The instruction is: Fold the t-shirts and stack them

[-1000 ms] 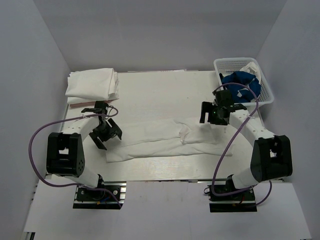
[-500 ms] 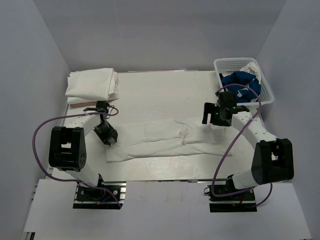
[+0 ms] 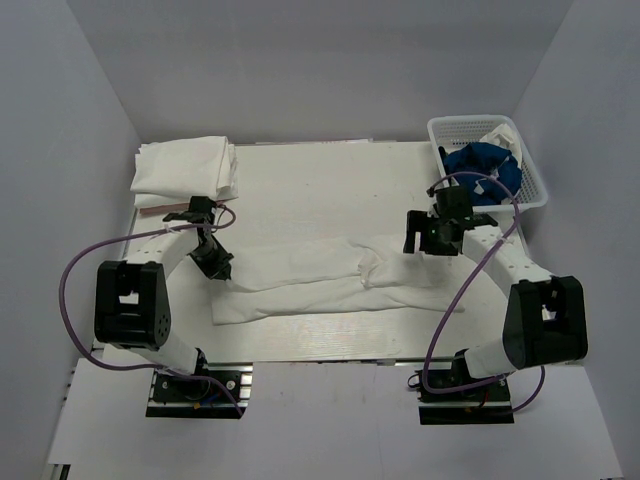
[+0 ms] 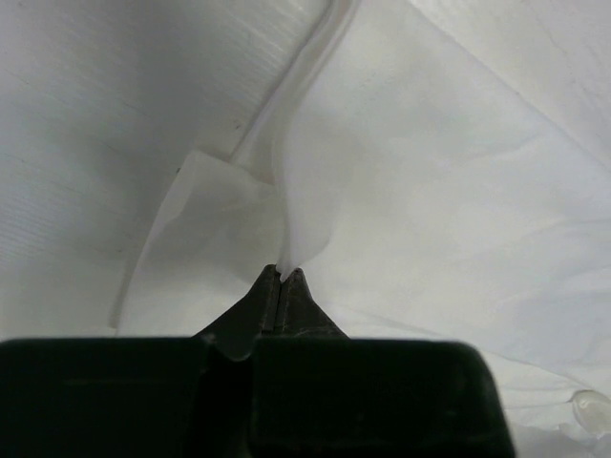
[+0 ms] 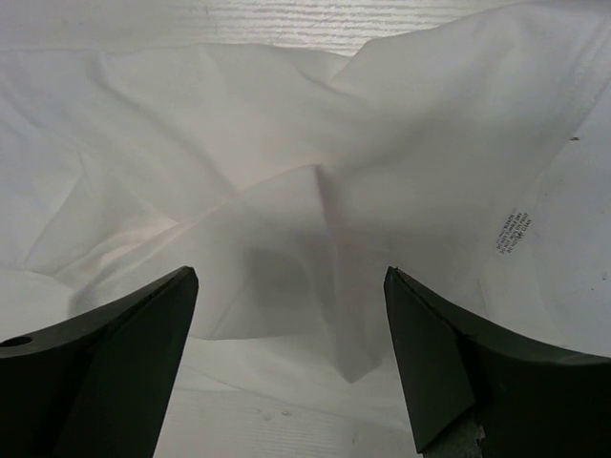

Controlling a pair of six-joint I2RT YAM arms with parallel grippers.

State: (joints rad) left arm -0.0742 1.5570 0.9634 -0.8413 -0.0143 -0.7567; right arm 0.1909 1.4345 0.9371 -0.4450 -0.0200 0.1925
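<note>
A white t-shirt [image 3: 320, 275] lies half-folded as a long band across the middle of the table. My left gripper [image 3: 215, 262] is at its left end, shut on a thin edge of the cloth. In the left wrist view the fold of the white t-shirt [image 4: 315, 191] rises out of the pinched tips of the left gripper [image 4: 282, 276]. My right gripper [image 3: 421, 240] hangs open over the shirt's rumpled right end. The right wrist view shows the right gripper [image 5: 291, 286] wide apart over a creased flap of the t-shirt [image 5: 315, 219], touching nothing.
Folded white t-shirts [image 3: 185, 168] are stacked at the back left corner. A white lattice basket [image 3: 470, 122] at the back right holds a royal blue t-shirt [image 3: 482, 165] and some white cloth [image 3: 498, 133]. Purple cables loop beside both arms.
My left gripper moved up to the shirt's left edge and closed on it. My right gripper stayed open and shifted slightly toward the shirt.
</note>
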